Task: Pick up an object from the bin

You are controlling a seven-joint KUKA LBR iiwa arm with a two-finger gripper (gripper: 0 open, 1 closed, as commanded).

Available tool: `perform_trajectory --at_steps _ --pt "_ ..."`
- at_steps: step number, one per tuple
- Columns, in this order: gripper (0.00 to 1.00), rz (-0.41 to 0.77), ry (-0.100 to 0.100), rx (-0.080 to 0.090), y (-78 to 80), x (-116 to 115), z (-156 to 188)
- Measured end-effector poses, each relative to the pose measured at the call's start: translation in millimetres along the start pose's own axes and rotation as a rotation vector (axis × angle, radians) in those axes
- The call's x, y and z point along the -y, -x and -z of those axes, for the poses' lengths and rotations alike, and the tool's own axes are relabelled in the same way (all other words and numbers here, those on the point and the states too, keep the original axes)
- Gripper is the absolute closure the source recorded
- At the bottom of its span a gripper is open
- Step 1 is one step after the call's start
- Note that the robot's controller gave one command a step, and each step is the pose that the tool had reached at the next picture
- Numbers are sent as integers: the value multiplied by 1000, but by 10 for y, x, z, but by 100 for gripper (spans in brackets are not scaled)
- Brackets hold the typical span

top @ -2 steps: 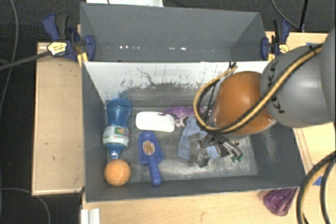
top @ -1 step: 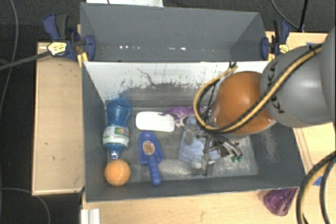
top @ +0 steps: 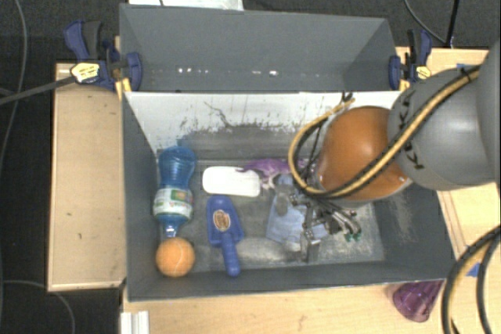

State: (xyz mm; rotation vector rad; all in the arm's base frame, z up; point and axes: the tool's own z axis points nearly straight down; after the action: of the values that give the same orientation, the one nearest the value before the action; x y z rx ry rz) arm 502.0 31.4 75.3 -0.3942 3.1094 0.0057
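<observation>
Reaching down into the grey metal bin (top: 252, 51) from the right, the gripper (top: 311, 237) sits low over the floor, a bit right of the middle and close to the near wall. It is dark and partly hidden under the wrist, so it is not possible to tell if it is open or closed, or if it has anything in it. Just above it is the round orange cover (top: 356, 156) on the wrist, with yellow and black cables (top: 300, 146) looping round its left side. The thick grey arm (top: 450, 138) goes off to the right.

The gripper is at the right edge of a flat pale blue packet (top: 282, 224), which lies near the middle of the bin. A flat grey lump (top: 257, 249) lies just left of the gripper, by the near wall. Behind the packet is a purple thing (top: 270, 167), partly hidden. Left of that lies a white oval block (top: 231, 182). Nearer is a blue plastic scoop (top: 223, 224). On the far left lies a blue plastic bottle (top: 174, 188), and an orange ball (top: 174, 256) touches its near end.
</observation>
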Motion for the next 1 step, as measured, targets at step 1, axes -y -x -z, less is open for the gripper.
perform_trajectory --at_steps 1 --pt "0 -8 1 -1 -56 7 -29"
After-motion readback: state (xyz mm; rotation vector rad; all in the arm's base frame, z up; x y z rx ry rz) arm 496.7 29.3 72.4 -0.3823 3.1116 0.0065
